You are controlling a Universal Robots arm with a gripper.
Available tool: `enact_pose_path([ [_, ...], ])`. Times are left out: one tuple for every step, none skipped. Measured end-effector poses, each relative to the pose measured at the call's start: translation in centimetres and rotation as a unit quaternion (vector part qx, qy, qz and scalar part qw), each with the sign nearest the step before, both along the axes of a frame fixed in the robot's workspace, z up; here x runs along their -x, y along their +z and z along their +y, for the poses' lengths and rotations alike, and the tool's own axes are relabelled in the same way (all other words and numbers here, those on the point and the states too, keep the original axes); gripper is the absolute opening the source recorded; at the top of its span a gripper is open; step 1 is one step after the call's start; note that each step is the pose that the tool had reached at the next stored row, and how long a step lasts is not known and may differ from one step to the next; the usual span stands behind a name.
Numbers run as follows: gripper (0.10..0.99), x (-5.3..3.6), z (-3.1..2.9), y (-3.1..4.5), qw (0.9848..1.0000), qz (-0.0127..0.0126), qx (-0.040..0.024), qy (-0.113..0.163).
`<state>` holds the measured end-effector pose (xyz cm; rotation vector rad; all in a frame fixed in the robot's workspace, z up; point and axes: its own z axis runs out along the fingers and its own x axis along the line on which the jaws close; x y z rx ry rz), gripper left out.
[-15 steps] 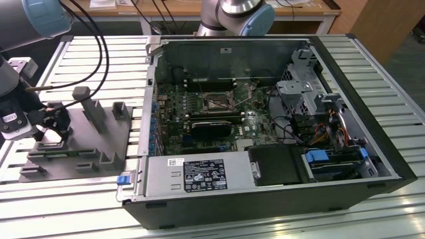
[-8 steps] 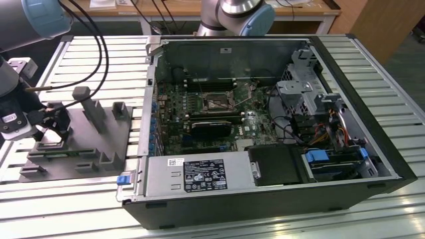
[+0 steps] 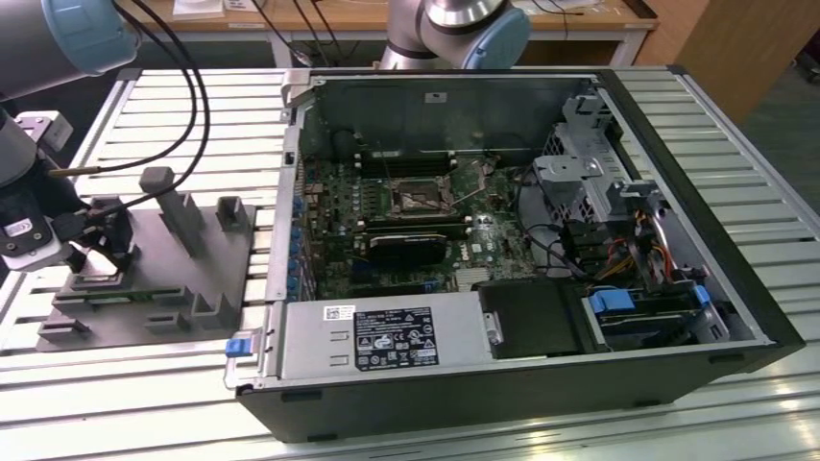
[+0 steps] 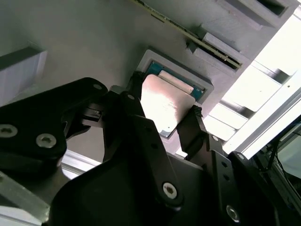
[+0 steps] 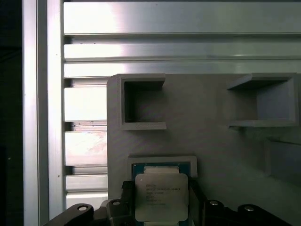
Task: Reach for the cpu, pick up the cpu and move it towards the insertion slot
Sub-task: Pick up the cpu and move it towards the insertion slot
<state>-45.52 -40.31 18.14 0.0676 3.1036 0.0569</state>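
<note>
The cpu (image 4: 165,104) is a small square chip with a shiny silver top, also seen as cpu (image 5: 161,197) in the first wrist view. It sits between my black fingers (image 4: 196,123), which press on two opposite edges. It still sits in a square pocket (image 5: 162,165) in the grey plastic tray (image 3: 160,288). My gripper (image 3: 96,242) is over the tray's left side at the exterior view's left; gripper (image 4: 164,100), gripper (image 5: 161,200). The insertion slot (image 3: 421,199), a dark socket in a silver frame, lies on the green board inside the open computer case, well to the right.
The tray carries upright posts (image 3: 164,197) and open boxes (image 5: 141,102) close to my gripper. The case wall (image 3: 292,192) stands between the tray and the board. A black card (image 3: 407,242) and a power supply (image 3: 384,336) lie near the socket. Cables (image 3: 192,86) hang from the arm.
</note>
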Motion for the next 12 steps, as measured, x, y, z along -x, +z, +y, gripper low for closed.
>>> enact_pose_path([
  [0.541,0.0,0.0,0.0,1.0,0.0,0.0,0.0],
  [0.541,0.0,0.0,0.0,1.0,0.0,0.0,0.0],
  [0.541,0.0,0.0,-0.01,1.0,0.0,0.0,0.0],
  [0.541,0.0,0.0,-0.01,1.0,0.0,0.0,0.0],
  [0.541,0.0,0.0,0.0,1.0,0.0,0.0,0.0],
  [0.541,-0.01,0.0,0.07,1.0,-0.0002,-0.0001,0.0],
  [0.541,0.0,0.0,0.19,1.0,-0.0002,-0.0001,0.0],
  [0.541,0.0,0.0,0.35,1.0,0.0,0.0,0.0],
  [0.541,0.0,0.0,0.5,1.0,-0.0001,0.0,0.0],
  [0.541,0.0,0.0,0.65,1.0,0.0,0.0,0.0],
  [0.541,0.0,0.0,0.8,1.0,0.0,0.0,0.0],
  [0.541,0.0,0.0,0.96,1.0,0.0,0.0,0.0],
])
